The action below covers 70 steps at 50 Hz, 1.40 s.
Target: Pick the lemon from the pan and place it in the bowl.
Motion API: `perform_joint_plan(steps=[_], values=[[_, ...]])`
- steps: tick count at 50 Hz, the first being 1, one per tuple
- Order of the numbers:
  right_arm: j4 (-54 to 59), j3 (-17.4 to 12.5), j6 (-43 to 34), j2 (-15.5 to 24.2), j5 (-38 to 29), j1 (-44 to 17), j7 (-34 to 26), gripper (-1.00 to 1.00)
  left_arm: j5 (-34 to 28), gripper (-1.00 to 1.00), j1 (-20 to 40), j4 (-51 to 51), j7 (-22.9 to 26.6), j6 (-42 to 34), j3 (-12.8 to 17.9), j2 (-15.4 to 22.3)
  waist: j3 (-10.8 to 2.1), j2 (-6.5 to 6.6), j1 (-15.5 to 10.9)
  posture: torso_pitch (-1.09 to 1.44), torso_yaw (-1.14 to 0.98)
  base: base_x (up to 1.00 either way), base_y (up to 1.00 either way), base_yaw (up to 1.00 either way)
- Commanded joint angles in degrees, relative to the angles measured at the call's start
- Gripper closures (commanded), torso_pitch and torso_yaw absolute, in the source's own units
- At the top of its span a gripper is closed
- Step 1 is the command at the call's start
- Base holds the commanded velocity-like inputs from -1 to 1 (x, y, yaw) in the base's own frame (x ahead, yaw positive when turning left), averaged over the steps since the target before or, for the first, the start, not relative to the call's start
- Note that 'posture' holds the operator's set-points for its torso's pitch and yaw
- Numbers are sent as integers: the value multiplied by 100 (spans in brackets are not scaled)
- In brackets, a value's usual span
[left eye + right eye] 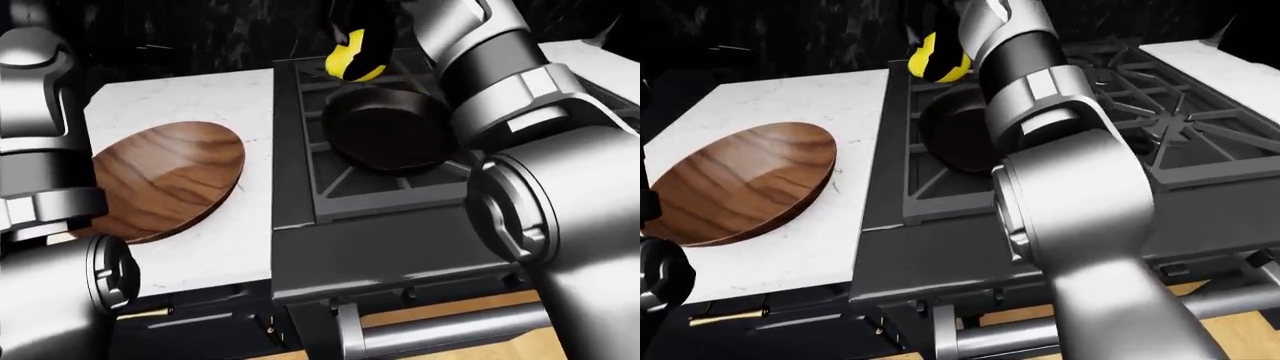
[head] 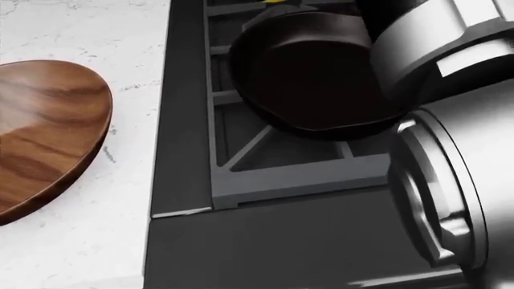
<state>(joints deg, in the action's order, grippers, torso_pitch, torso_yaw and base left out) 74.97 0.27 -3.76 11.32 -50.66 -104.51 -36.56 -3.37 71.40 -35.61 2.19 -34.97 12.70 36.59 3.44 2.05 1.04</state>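
Note:
The yellow lemon (image 1: 345, 64) hangs just above the top-left rim of the dark pan (image 1: 390, 131), which stands empty on the stove grate. My right hand (image 1: 358, 51) is shut on the lemon, its black fingers (image 1: 377, 36) wrapped over the top of it. The right arm (image 1: 560, 217) reaches in from the right and covers the pan's right edge. The wooden bowl (image 1: 165, 176) lies empty on the white counter to the left of the stove. My left arm (image 1: 40, 195) stands along the left edge of the left-eye view; its hand does not show.
The grey stove (image 1: 400, 247) has raised grates (image 2: 241, 150) under and around the pan. The white counter (image 1: 180, 94) bears the bowl; another white counter (image 1: 1210, 56) lies right of the stove. An oven handle (image 1: 450, 334) runs below. A dark wall stands behind.

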Motion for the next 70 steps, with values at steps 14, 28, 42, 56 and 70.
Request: perform_joint_plan(steps=[14,28,42,56,70], values=[[-198,0,30,-385,175,-509,157,100,88,-100,97,88,10,292,92,318,-194,121,36,0,0,0,0,0],[-178,19,118,-834,373,-713,212,100,147,-100,-19,38,31,358,145,474,-179,204,83,0,0,0,0,0],[-271,103,170,-1387,554,-767,244,100,183,-100,-127,67,11,381,157,499,-176,274,124,0,0,0,0,0],[-299,177,184,-1818,691,-741,350,100,234,-100,-273,-47,25,511,236,638,-188,340,161,0,0,0,0,0],[-271,180,203,-2129,851,-808,472,100,269,-100,-270,-130,11,545,232,731,-190,395,189,0,0,0,0,0]])
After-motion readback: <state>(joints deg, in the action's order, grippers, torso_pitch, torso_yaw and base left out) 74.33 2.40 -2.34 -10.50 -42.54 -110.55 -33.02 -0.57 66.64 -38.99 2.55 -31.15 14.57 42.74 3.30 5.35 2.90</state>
